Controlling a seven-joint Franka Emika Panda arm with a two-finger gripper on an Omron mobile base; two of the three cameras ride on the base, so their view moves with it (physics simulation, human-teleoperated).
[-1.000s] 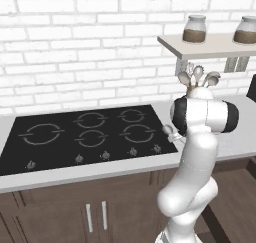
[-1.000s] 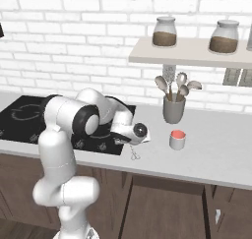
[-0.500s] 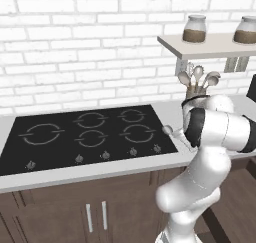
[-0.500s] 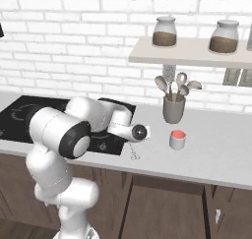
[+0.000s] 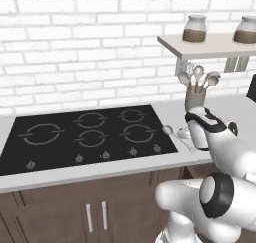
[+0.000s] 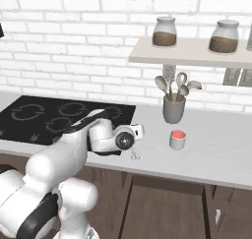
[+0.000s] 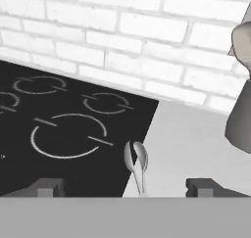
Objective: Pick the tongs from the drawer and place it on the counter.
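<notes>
— Where's your gripper [image 7: 126, 187] right now?

— My gripper has its two fingers spread wide apart with nothing between them. The tongs [image 7: 137, 166] lie flat on the counter [image 7: 191, 144] just ahead of the fingertips, right at the edge of the cooktop [image 7: 63, 134], spoon ends pointing toward the brick wall.

— So the tongs are down?

— I judge so. In the right base view the tongs [image 6: 134, 155] rest on the counter [image 6: 216, 154] near its front edge, just beside the cooktop's [image 6: 54, 117] right corner. From the left, the tongs [image 5: 175, 134] sit between the cooktop [image 5: 85, 134] and my hand.

— What does finishing well call for?

— A clean retreat. I'd keep the fingers apart and draw the hand straight up and back, so neither fingertip drags an arm of the tongs. They're slim and smooth; a nudge could slide them off the counter's front edge.

— Anything else near the cooktop to mind?

— The grey cup of spoons [image 6: 173, 103] stands to its right, by the wall, and a small red-topped cup [image 6: 177, 139] sits in front of that. Both are well apart from my hand, so I'd avoid swinging right as I rise.
</notes>
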